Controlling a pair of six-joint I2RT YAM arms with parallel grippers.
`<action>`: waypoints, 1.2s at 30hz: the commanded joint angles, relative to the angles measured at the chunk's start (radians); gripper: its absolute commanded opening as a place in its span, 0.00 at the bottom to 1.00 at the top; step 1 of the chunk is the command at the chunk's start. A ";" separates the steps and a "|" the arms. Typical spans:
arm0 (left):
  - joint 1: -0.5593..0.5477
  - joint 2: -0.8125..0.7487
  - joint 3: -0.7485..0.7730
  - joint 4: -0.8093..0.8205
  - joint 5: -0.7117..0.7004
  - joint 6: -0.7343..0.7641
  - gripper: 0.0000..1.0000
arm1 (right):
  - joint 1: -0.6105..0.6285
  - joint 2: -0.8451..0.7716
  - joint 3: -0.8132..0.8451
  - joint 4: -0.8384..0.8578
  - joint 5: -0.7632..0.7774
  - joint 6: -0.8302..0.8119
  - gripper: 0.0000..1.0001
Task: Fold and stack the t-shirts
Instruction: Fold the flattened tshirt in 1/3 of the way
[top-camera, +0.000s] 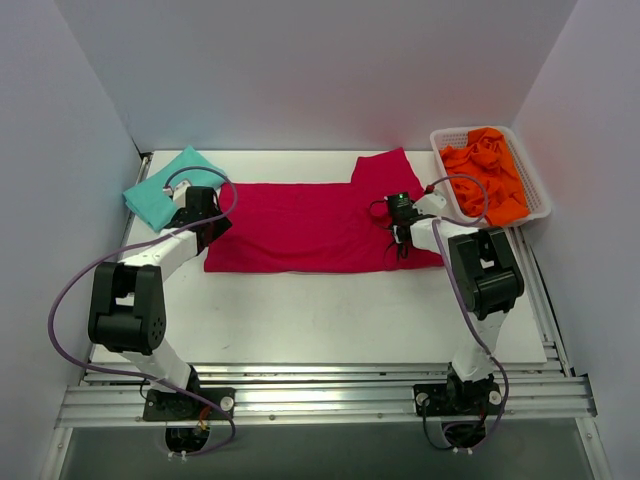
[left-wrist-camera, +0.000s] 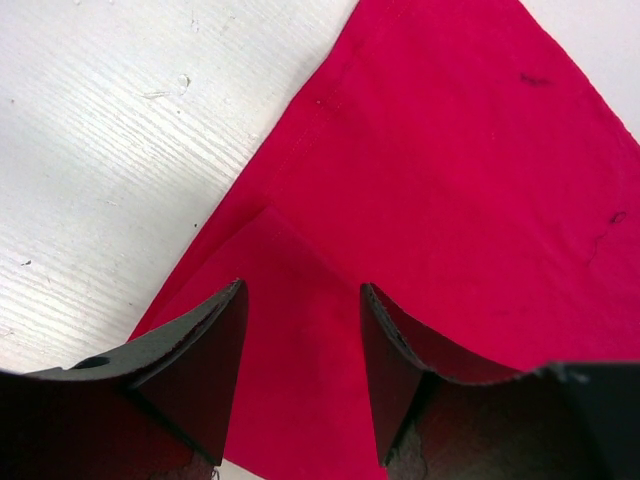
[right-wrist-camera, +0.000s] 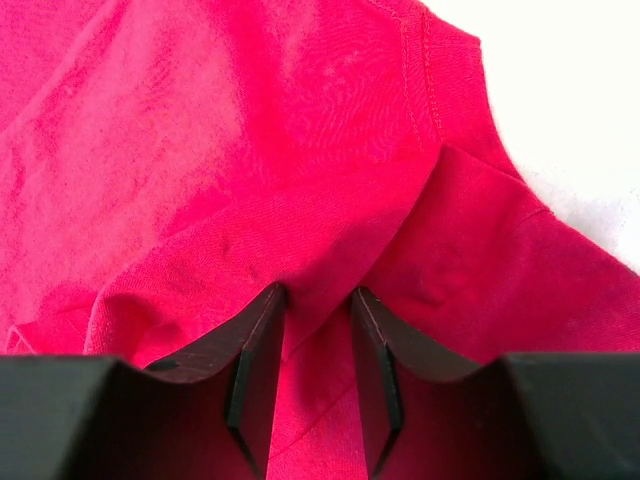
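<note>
The crimson red t-shirt (top-camera: 300, 225) lies spread across the middle of the table, one sleeve (top-camera: 385, 165) pointing to the back. My left gripper (top-camera: 213, 230) is open and low over the shirt's left edge; in the left wrist view (left-wrist-camera: 300, 295) flat red cloth (left-wrist-camera: 450, 170) lies between the spread jaws. My right gripper (top-camera: 398, 245) is on the shirt's right part; in the right wrist view (right-wrist-camera: 318, 300) the jaws are close together on a raised fold of red cloth (right-wrist-camera: 250, 150). A folded teal t-shirt (top-camera: 160, 190) lies at the back left. Orange t-shirts (top-camera: 485, 170) are bunched in a basket.
The white basket (top-camera: 541, 198) holding the orange shirts stands at the back right against the right wall. White walls enclose the table on three sides. The left arm's purple cable (top-camera: 70, 300) loops out to the left. Bare white table (left-wrist-camera: 120, 130) shows beside the shirt's edge.
</note>
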 joint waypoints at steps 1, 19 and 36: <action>-0.003 -0.001 0.013 0.045 -0.002 0.002 0.57 | -0.007 0.008 0.007 -0.006 0.016 0.014 0.29; -0.005 -0.003 0.011 0.048 -0.002 0.003 0.57 | -0.034 0.058 0.116 -0.040 0.010 0.003 0.18; -0.005 0.023 0.020 0.051 -0.005 0.011 0.57 | -0.070 0.074 0.177 -0.045 -0.023 0.002 0.00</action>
